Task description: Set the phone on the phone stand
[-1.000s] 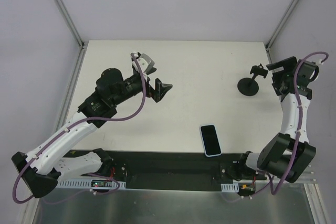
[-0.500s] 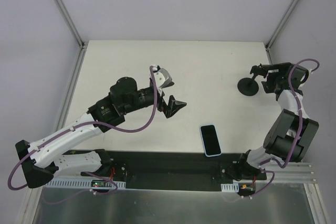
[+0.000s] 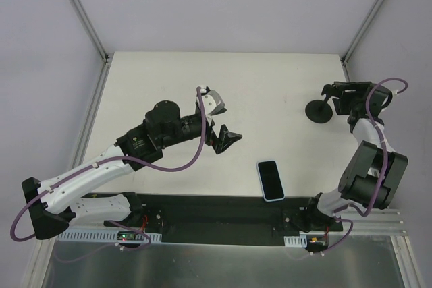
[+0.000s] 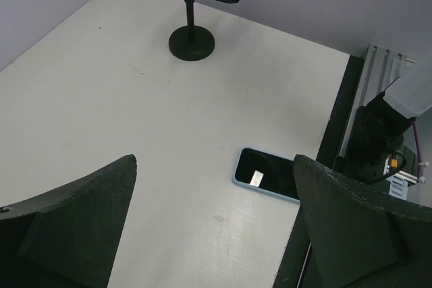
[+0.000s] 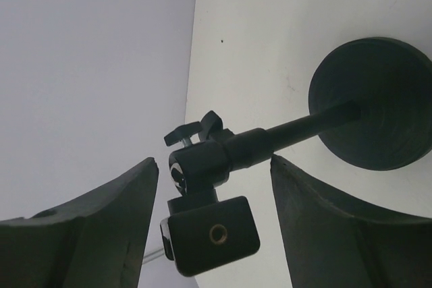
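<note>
The phone [image 3: 271, 180] lies flat, screen up, near the table's front edge; it also shows in the left wrist view [image 4: 266, 175]. The phone stand [image 3: 318, 110] stands upright at the right, its disc base and stem also in the left wrist view [image 4: 192, 42]. My left gripper [image 3: 227, 138] is open and empty, hovering left of and behind the phone [image 4: 214, 166]. My right gripper [image 3: 331, 92] is open, its fingers on either side of the stand's head [image 5: 209, 160], with gaps on both sides. The cradle plate [image 5: 212, 234] sits between the fingers.
A black rail [image 3: 202, 207] runs along the table's near edge just in front of the phone. Metal frame posts [image 3: 81, 11] stand at the back corners. The right arm's base [image 4: 381, 139] rises beside the phone.
My left gripper has moved right and nearer, towards the phone. My right gripper has swung left and now straddles the top of the stand. Phone and stand have not moved.
</note>
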Robot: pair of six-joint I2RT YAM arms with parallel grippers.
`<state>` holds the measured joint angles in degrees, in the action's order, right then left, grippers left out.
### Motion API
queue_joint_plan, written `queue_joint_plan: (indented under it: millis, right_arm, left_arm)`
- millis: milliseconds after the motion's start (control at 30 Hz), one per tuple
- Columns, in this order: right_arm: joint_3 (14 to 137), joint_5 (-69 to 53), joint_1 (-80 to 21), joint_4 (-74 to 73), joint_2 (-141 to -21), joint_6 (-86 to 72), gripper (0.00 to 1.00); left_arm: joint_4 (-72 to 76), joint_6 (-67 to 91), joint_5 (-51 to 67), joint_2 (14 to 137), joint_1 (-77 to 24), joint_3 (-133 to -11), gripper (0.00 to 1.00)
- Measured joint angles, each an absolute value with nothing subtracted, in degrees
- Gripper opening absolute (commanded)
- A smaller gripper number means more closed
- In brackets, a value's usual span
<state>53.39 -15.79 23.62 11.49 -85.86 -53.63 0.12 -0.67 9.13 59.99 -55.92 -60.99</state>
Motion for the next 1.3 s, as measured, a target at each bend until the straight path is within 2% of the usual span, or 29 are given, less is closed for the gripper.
queue_joint_plan:
  millis: [33, 167, 233, 267, 333, 467, 667, 1000, 1300]
  right_arm:
    - [53.01, -15.7, 23.44, 11.66, -85.54, -53.74, 0.66]
    - [50.98, -15.29, 22.79, 12.36, -83.88, -54.81, 0.44]
    - [50.7, -15.18, 22.61, 13.63, -83.5, -55.51, 0.37]
    - [50.65, -15.2, 22.61, 13.98, -83.5, -55.86, 0.28]
    - [50.43, -15.49, 22.59, 14.72, -83.5, -57.08, 0.22]
    - [50.43, -15.84, 22.2, 15.0, -83.5, -57.04, 0.01]
    - [50.46, -17.54, 16.47, 15.7, -82.74, -57.21, 0.01]
    - [45.91, -18.39, -12.34, 20.01, -80.09, -56.99, 0.01]
    - [42.46, -14.76, -24.4, 31.92, -83.15, -63.0, 0.01]
  left_arm:
    - [0.12, -0.67, 9.1, 59.99, -55.92, -60.99, 0.99]
    - [0.12, -0.67, 8.82, 59.99, -55.92, -60.99, 0.99]
    - [0.14, -0.64, 8.82, 59.99, -55.92, -60.99, 0.99]
    - [0.12, -0.64, 8.82, 59.99, -55.92, -60.99, 0.99]
    - [0.12, -0.64, 8.82, 59.99, -55.92, -60.99, 0.99]
    - [0.14, -0.64, 8.71, 59.99, -55.92, -60.99, 0.99]
    - [0.14, -0.99, 6.81, 59.99, -55.92, -60.97, 0.99]
    - [0.12, -0.84, -6.17, 59.99, -55.88, -60.07, 0.97]
    - [0.1, 5.28, -11.88, 59.24, -52.75, -59.31, 0.99]
